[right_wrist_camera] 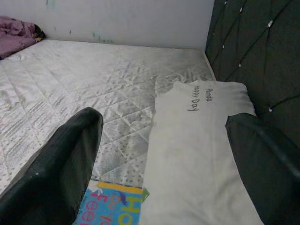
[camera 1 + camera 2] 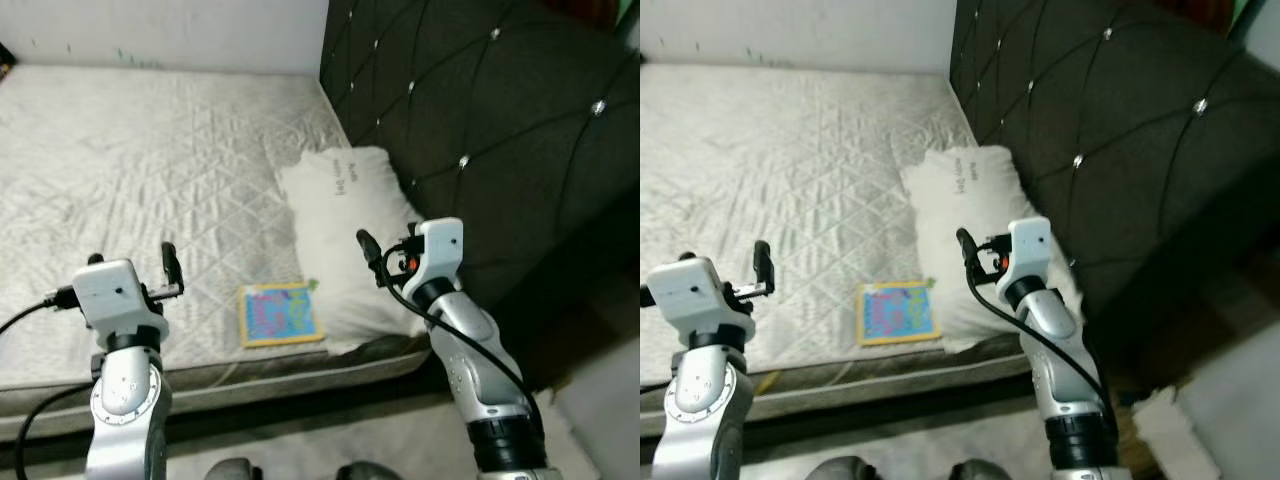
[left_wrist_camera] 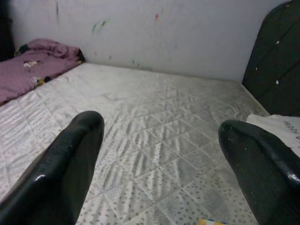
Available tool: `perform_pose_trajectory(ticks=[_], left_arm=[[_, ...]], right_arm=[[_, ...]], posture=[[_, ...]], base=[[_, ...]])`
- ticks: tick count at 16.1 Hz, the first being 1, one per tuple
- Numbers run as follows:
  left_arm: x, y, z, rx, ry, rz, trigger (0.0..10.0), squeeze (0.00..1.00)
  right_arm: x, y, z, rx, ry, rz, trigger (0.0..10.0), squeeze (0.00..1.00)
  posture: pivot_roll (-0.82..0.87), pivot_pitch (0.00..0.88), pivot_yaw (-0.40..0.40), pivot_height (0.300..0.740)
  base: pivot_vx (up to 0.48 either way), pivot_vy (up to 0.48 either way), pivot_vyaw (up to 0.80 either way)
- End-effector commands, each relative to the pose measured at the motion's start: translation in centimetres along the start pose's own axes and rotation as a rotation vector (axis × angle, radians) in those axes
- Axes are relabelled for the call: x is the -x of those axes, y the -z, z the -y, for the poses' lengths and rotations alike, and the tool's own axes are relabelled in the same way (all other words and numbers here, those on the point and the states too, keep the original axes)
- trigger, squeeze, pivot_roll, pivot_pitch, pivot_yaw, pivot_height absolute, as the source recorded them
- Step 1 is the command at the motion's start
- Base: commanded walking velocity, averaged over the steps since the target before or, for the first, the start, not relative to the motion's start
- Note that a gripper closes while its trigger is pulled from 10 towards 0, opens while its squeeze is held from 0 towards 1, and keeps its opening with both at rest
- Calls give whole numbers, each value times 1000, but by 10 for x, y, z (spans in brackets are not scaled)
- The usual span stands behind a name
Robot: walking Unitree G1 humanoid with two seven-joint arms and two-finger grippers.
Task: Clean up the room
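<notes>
A colourful children's book lies flat near the front edge of the bare quilted mattress. It rests against a white pillow with handwriting on it, which sits by the headboard. My left gripper is open, held above the mattress edge to the left of the book. My right gripper is open too, hovering over the pillow's front corner, just right of the book. Neither gripper holds anything.
A tall black tufted headboard closes off the right side. A crumpled purple blanket lies at the mattress's far corner by the white wall. Pale floor runs below the bed edge, with light-coloured clutter at lower right.
</notes>
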State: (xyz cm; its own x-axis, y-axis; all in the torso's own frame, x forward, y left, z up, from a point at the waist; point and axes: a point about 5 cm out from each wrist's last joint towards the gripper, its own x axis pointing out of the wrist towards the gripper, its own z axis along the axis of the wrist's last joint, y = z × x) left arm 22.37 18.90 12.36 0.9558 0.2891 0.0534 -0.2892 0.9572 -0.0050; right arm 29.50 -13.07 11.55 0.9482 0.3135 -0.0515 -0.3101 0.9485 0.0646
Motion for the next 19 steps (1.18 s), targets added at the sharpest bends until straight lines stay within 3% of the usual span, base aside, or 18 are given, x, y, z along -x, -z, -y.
perform_pose_trajectory(ticks=[1,19], left_arm=[[1,1,4,16,11,-8,10000,0],[-8,-1,7,84,5,-1,10000,0]], right_arm=[[2,4,6,1,17,-24,10000,0],[-10,6,1,-2,-33,-45,10000,0]], posture=[[33,0,-81,740],[26,0,-79,740]], base=[[0,480,0],[0,480,0]])
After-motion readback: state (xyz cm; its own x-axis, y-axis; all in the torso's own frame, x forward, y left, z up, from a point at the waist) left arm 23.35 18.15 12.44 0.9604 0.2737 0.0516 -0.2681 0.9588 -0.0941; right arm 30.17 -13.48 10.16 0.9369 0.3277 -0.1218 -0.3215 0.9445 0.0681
